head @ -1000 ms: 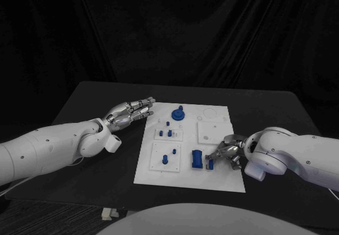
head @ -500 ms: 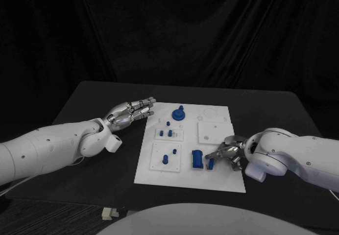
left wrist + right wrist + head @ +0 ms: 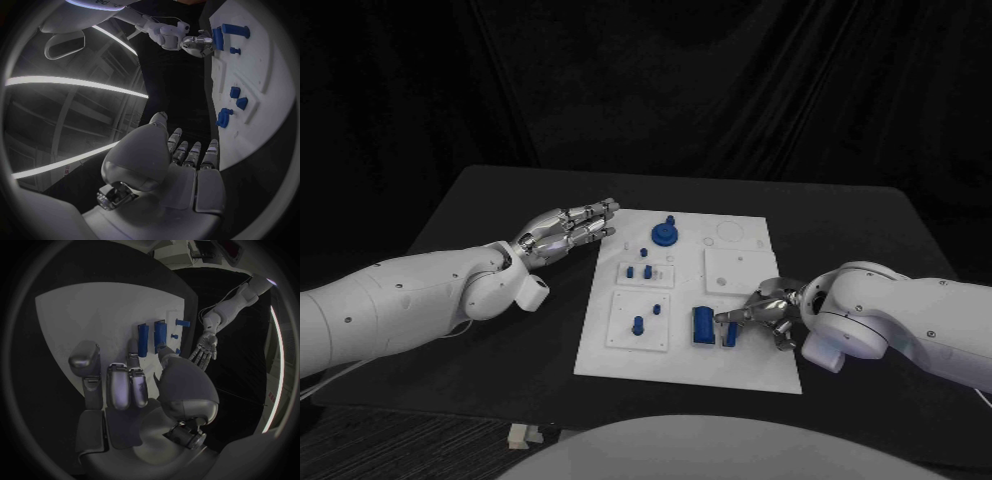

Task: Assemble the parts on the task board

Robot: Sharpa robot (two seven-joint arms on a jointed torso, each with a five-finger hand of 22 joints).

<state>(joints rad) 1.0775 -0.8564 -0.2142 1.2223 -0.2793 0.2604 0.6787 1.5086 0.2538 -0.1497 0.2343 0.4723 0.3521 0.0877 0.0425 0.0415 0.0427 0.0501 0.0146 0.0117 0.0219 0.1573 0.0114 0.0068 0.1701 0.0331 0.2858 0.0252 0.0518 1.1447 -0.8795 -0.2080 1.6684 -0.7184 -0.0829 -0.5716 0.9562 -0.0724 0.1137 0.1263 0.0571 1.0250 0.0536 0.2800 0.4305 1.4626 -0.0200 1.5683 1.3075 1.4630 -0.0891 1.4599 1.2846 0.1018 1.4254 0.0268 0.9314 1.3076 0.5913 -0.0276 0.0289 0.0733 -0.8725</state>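
Observation:
The white task board lies mid-table with blue parts on it: a round knob, small pegs, a single peg, a long block and a shorter block beside it. My right hand hovers low over the board's right side, its fingertips at the shorter block. In the right wrist view the fingers are apart, just short of the two blocks, and grip nothing. My left hand floats open at the board's far left corner, fingers straight, touching nothing.
In the left wrist view the board runs past my left hand, with the knob nearest it. Bare black table surrounds the board. Two raised white square plates sit on it.
My right hand's fingers have shifted slightly leftward at the shorter blue block. The left arm and the parts have not moved.

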